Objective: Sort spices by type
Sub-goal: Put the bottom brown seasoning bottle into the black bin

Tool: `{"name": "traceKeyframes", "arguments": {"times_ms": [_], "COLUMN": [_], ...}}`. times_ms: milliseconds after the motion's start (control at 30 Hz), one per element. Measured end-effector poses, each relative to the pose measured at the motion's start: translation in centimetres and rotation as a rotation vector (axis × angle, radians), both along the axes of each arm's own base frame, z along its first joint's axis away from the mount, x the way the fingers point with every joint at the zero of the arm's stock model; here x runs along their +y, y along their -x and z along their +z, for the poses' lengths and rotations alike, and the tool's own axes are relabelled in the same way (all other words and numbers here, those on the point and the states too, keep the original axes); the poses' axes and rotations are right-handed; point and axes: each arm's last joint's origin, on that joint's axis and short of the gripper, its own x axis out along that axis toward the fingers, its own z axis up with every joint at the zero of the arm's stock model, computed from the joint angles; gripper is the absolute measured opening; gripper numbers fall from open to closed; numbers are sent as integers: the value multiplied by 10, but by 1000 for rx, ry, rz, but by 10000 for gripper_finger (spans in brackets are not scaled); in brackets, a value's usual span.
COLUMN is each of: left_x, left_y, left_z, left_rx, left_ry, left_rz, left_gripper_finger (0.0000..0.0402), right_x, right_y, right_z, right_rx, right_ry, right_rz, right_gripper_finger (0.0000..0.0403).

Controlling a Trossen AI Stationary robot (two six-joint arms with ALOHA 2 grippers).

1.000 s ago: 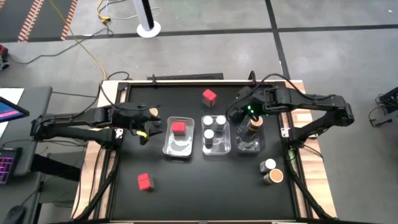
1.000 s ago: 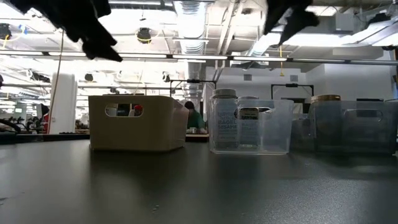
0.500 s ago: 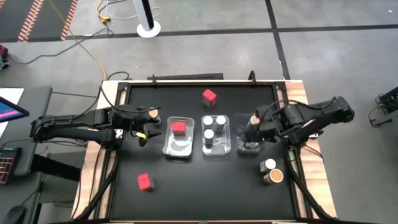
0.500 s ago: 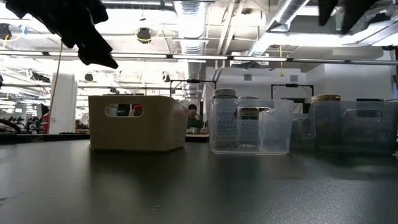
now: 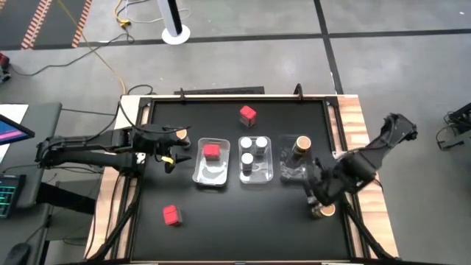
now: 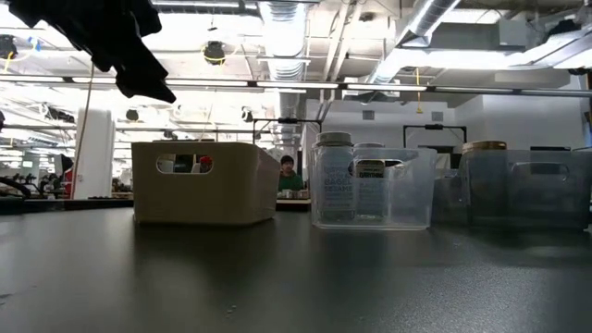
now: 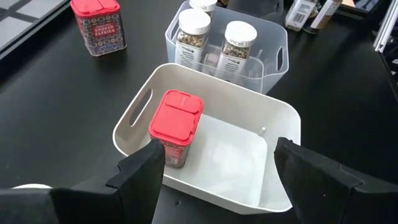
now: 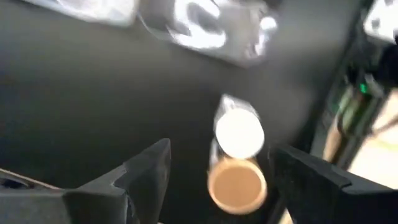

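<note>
While the left gripper [image 5: 171, 149] waits, jaws apart and empty, beside the white tray [image 5: 197, 175], the right gripper [image 5: 316, 193], jaws apart and empty, hangs over two upright loose jars: white-lidded jar [image 8: 238, 133], tan-lidded jar [image 8: 237, 185], touching, near the table's right edge. Only the right wrist view shows both between its fingers; the high view half hides them.
</note>
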Motion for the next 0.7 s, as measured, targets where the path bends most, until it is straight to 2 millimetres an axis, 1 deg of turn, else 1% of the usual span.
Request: {"name": "traceKeyframes", "arguments": {"times_ms": [167, 300, 400, 533, 700], "left_x": [0, 0, 0, 0, 0], "left_y": [0, 0, 0, 0, 0], "left_z": [0, 0, 0, 0, 0], "left_rx": [0, -1, -1, 0, 0], "left_ry": [0, 0, 0, -5, -7], "left_rz": [0, 0, 1, 10, 12], "left_gripper_finger": [290, 290, 290, 290, 290], "right_x": [17, 30, 37, 46, 51], "right_y": [14, 18, 17, 16, 12], "right_z": [-11, -23, -35, -55, -67], "right_rx": [54, 31, 53, 166, 170], "right_ry": [-58, -109, -126, -146, -139], "right_rz": [-100, -191, -230, -227, -231], "right_gripper_finger": [296, 296, 296, 296, 296]}}
